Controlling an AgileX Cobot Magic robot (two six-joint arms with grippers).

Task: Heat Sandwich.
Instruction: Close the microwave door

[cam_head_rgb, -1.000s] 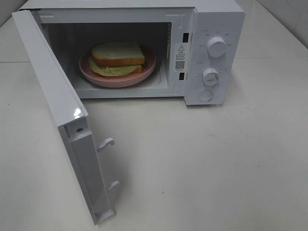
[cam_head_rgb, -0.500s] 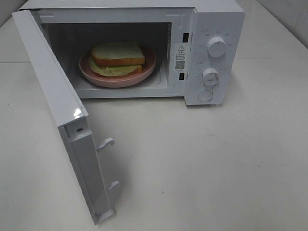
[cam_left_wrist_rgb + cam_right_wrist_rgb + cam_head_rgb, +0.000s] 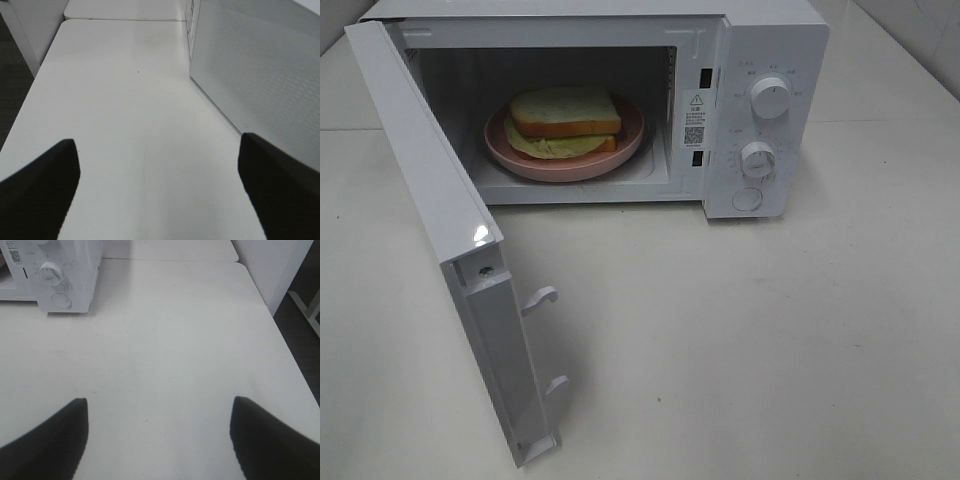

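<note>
Robot test station dressed as a kitchen corner, judged a laboratory rather than a household.

Noted in support:
- 1 white microwave [image 3: 760,40] standing on a plain white surface [image 3: 770,350], door [image 3: 430,190] swung open.
- Upper dial [image 3: 771,97], lower dial [image 3: 758,158] and warning label [image 3: 695,125] on the front.
- Pink plate [image 3: 625,150] with sandwich [image 3: 565,112] inside the cavity: the only domestic items seen.
- White side panels [image 3: 35,25] standing just off the surface edge, with dark floor [image 3: 10,90] below.
- Black left end effector [image 3: 157,140] and right end effector [image 3: 160,399] hanging over the surface, each filmed by its own wrist camera.
</note>
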